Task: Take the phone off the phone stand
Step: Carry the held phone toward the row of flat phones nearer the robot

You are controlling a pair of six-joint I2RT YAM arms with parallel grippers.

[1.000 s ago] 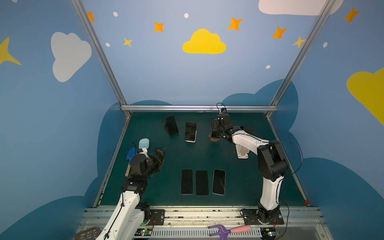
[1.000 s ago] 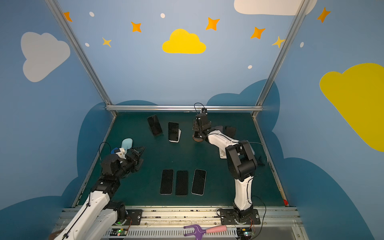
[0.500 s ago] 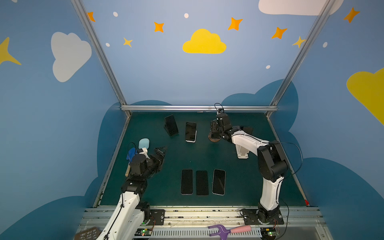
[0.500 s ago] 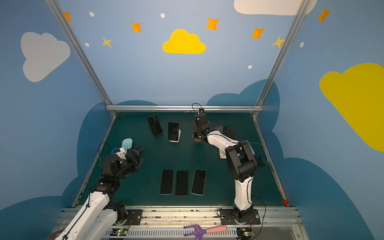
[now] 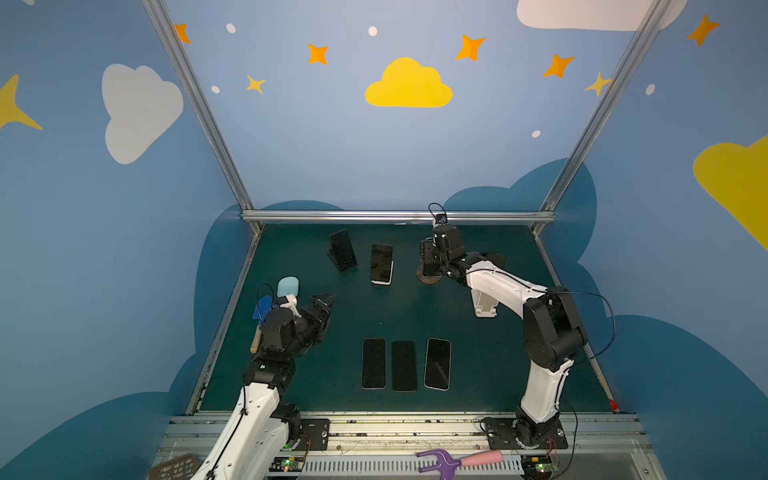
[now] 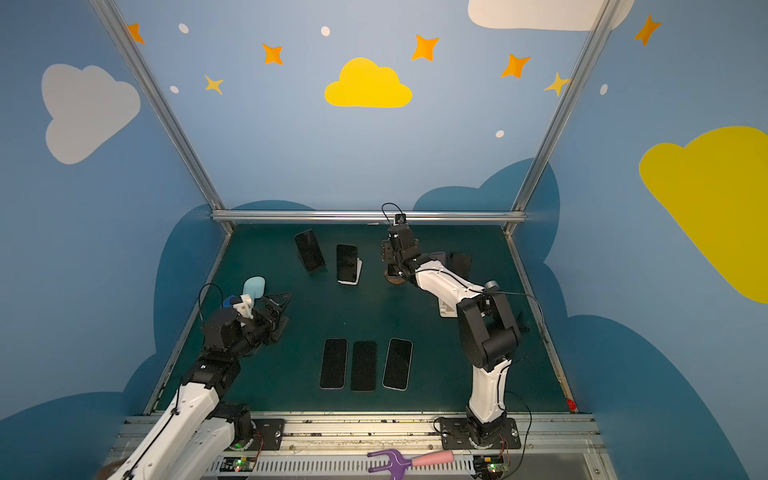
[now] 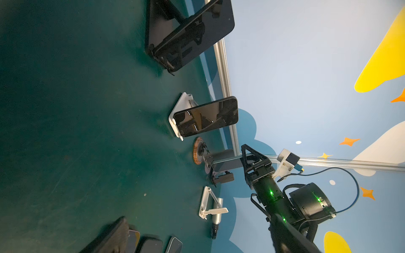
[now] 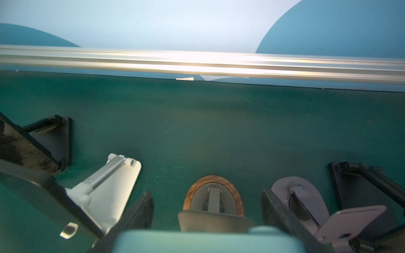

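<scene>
The phone (image 8: 203,241), pale teal, leans on a phone stand (image 8: 190,197) with a round wooden base at the back of the green table. My right gripper (image 8: 206,193) is shut on the phone's sides from above, one finger on each edge. The left wrist view shows the same grip on the phone (image 7: 225,163) above the stand (image 7: 197,153). In both top views the right gripper (image 5: 430,266) (image 6: 392,266) hides the phone over the stand (image 5: 428,279). My left gripper (image 5: 322,307) (image 6: 278,307) hovers open and empty at the left.
Left of the stand are a black stand with a phone (image 5: 343,249) and a white stand with a phone (image 5: 381,264). An empty white stand (image 5: 484,303) sits under the right arm. Three phones (image 5: 404,365) lie flat near the front. Blue spatulas (image 5: 287,286) lie at the left.
The right gripper has edged slightly up and to the left with the phone. The left arm has not moved.
</scene>
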